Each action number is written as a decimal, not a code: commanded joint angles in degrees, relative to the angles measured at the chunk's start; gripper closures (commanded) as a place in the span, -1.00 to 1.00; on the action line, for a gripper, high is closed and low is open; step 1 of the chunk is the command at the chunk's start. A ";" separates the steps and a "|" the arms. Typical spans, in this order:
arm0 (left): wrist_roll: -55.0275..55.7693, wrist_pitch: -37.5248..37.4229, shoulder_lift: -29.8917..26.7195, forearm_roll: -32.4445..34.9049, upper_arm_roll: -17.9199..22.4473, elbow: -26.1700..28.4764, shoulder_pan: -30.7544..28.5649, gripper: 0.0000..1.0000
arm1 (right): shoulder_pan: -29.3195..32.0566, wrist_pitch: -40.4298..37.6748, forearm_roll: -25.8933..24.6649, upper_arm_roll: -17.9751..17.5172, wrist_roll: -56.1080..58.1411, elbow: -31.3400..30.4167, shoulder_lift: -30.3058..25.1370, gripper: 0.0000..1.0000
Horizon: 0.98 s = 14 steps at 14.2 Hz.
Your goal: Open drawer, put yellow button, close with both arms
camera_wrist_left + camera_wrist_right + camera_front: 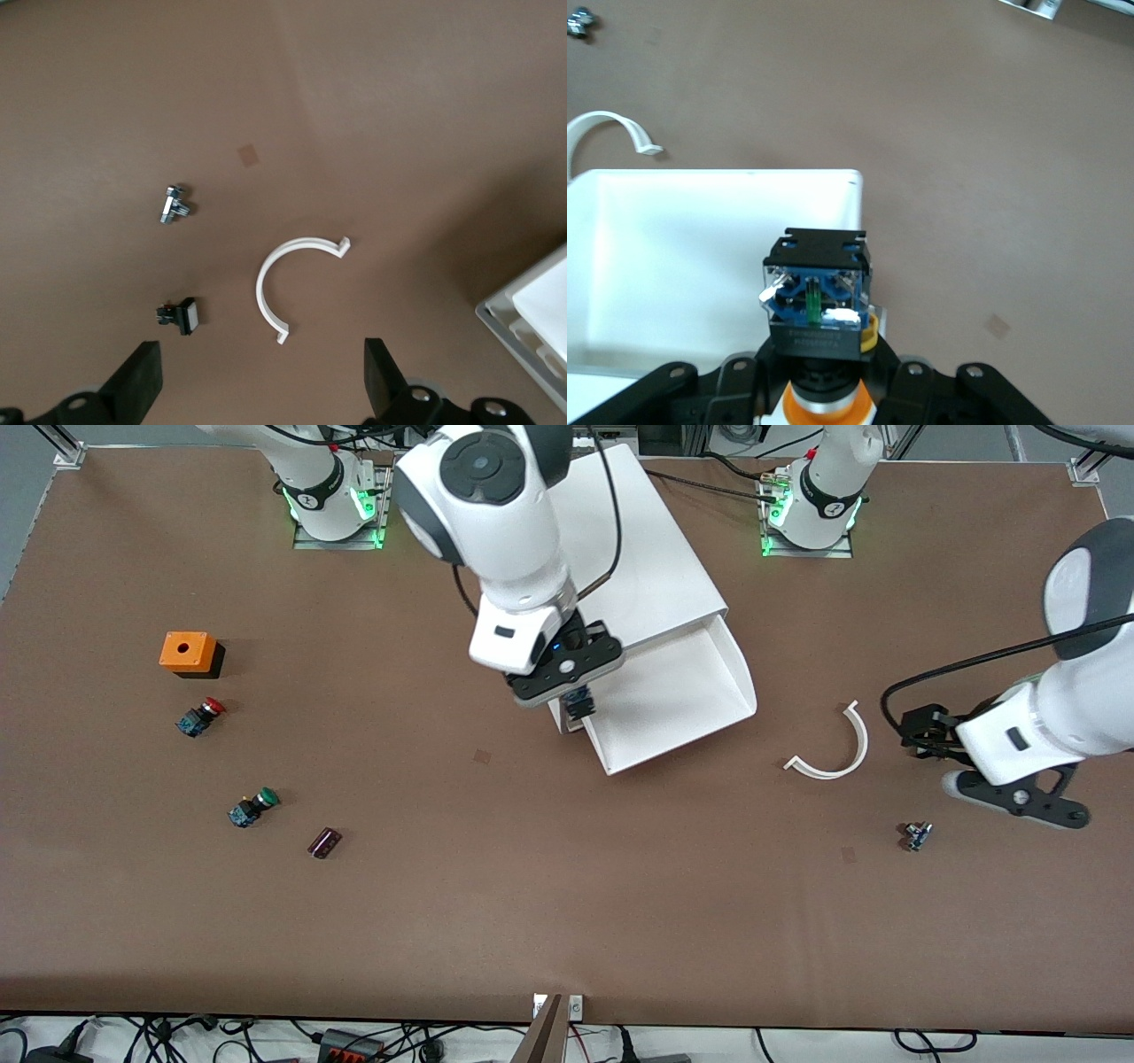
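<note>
While a pale label on its body is too small to read, the yellow button (819,305), orange-yellow cap toward the wrist and black-and-blue body pointing away past the fingertips, sits clenched in the right gripper (578,707) over the open drawer's (700,682) corner; the left gripper (261,376) moves, fingers released, over bare table.

Right end effector (580,704) clamped shut, left end effector (261,381) spread wide, moving

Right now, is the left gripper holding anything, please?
No, the left gripper hangs open over bare table, near the white curved clip.
</note>
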<state>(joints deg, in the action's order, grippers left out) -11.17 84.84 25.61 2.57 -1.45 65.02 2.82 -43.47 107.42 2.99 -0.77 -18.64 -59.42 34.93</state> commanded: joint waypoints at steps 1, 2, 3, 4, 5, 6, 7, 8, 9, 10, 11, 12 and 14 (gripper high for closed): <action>5.52 -0.82 1.03 1.12 -0.22 -4.46 -0.62 -1.00 | -1.87 2.00 0.35 -0.10 -2.45 3.25 2.95 1.00; 8.86 -0.82 0.33 1.20 -0.22 -4.47 -0.62 -1.00 | -2.32 2.52 0.35 -0.10 -3.50 3.34 3.56 1.00; 11.32 -1.16 -0.03 1.38 -0.40 -4.38 -0.62 -1.00 | -3.02 3.05 0.35 -0.19 -4.30 3.34 4.00 1.00; 11.78 -1.43 -0.38 1.56 -0.31 -3.94 -0.53 -1.00 | -3.81 3.40 0.35 -0.11 -5.00 3.34 4.62 1.00; 11.96 -1.52 -1.34 1.47 -0.48 -3.68 -0.62 -1.00 | -4.25 3.75 0.35 -0.10 -5.36 3.34 5.23 1.00; 11.97 -1.61 -1.61 1.47 -0.49 -3.50 -0.62 -1.00 | -4.69 4.02 0.35 -0.19 -5.71 3.34 6.02 1.00; 11.97 -2.04 -1.61 1.38 -0.57 -3.50 -0.53 -1.00 | -5.22 5.15 0.35 -0.19 -7.10 3.34 6.73 1.00; 11.97 -2.22 -1.61 1.21 -0.66 -3.59 -0.53 -1.00 | -5.66 6.38 0.35 -0.19 -7.90 3.34 7.34 1.00; 12.05 -2.22 -1.61 1.21 -0.75 -3.59 -0.27 -1.00 | -6.27 7.27 0.35 -0.11 -8.26 3.43 8.04 1.00; 12.14 -2.31 -1.61 1.12 -0.84 -3.67 -0.09 -1.00 | -6.37 7.54 0.35 -0.02 -8.35 3.34 8.49 1.00; 12.14 -2.31 -1.70 1.20 -0.84 -3.68 0.00 -1.00 | -6.37 7.89 0.26 -0.10 -8.35 3.43 8.75 1.00; 12.14 -2.31 -1.70 1.12 -0.84 -3.68 0.00 -1.00 | -6.45 7.98 0.26 -0.10 -8.35 3.34 9.02 1.00; 12.14 -2.31 -1.70 1.20 -0.84 -3.68 0.08 -1.00 | -6.46 8.33 0.35 -0.10 -8.43 3.34 9.98 1.00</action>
<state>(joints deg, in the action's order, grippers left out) -0.03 83.58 24.56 2.58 -1.93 61.68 2.76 -49.77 115.68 2.99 -0.85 -25.98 -58.41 43.23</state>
